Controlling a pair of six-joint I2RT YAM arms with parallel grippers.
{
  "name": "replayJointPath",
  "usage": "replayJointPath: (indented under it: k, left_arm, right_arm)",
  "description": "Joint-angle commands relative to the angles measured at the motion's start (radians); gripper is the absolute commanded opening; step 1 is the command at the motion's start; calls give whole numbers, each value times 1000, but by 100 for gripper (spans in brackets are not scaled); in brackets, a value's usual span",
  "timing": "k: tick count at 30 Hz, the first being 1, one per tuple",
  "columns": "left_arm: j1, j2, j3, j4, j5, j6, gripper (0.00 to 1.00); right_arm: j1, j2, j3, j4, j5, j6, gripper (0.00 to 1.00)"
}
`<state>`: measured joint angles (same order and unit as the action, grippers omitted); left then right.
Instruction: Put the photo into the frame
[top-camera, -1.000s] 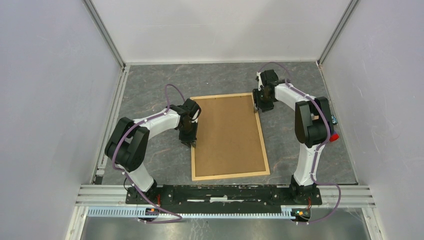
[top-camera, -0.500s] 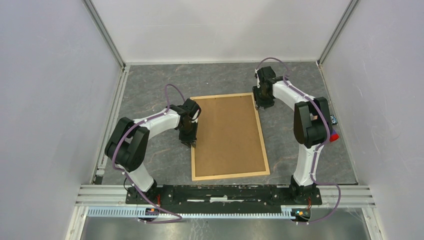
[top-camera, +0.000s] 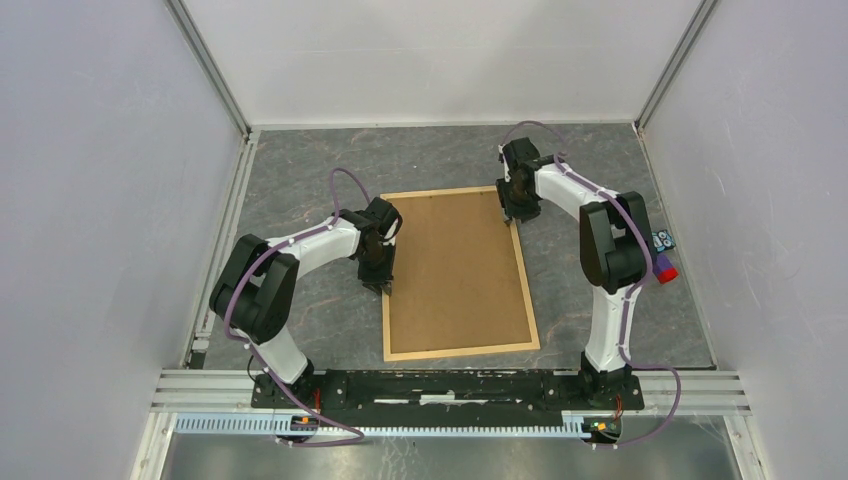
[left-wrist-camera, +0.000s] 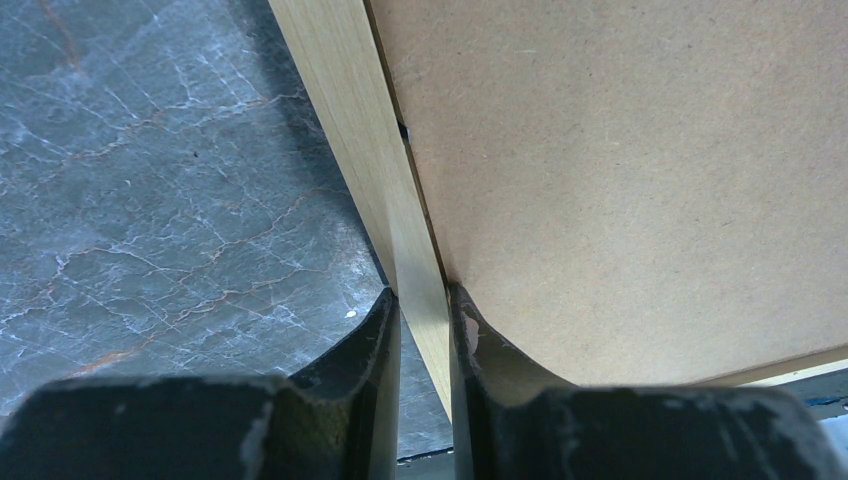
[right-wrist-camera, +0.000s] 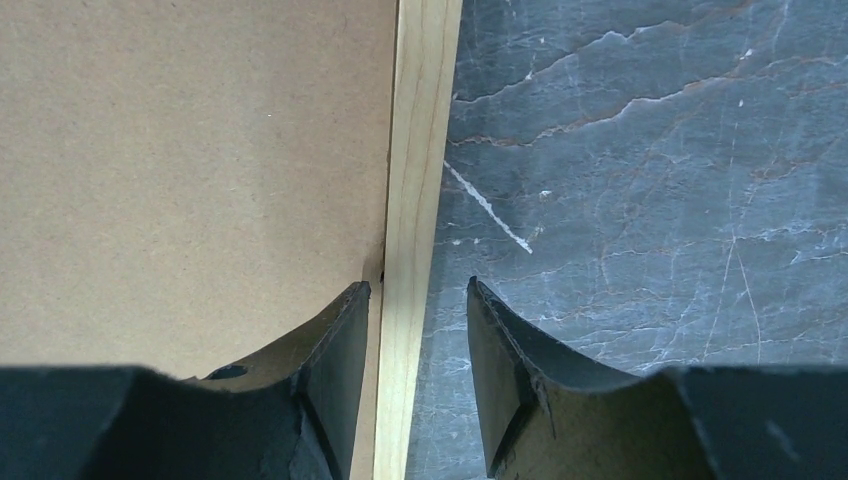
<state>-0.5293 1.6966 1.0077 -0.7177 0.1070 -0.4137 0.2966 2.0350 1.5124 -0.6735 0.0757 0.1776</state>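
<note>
Both arms stood bent over the frame (top-camera: 527, 300). The left gripper (left-wrist-camera: 422, 293) clenched its left strip; the right gripper (right-wrist-camera: 418, 285) straddled the right strip, released. White walls (top-camera: 440, 55) enclosed the grey marbled surface (top-camera: 300, 170).

Table (top-camera: 320, 170): grey marbled top with faint rust veins. Frame (top-camera: 460, 351) lies flat near the centre, long sides running away from the arm bases, slightly skewed. Brown board (top-camera: 455, 265) fills it. Small red item (top-camera: 667, 272) and blue-white item (top-camera: 662, 240) near the right wall, too small to identify.
</note>
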Motion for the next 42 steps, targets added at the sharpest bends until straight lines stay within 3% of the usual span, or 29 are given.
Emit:
replayJointPath:
  k: [1,42]
  left_arm:
    - [-22,42,-37,-9,-6,42,2]
    - [-21,35,-40,-9,-9,43,2]
  right_arm:
    - [2,10,37,-12,54,-9,47]
    - [1,50,25,-8,118,-6,46]
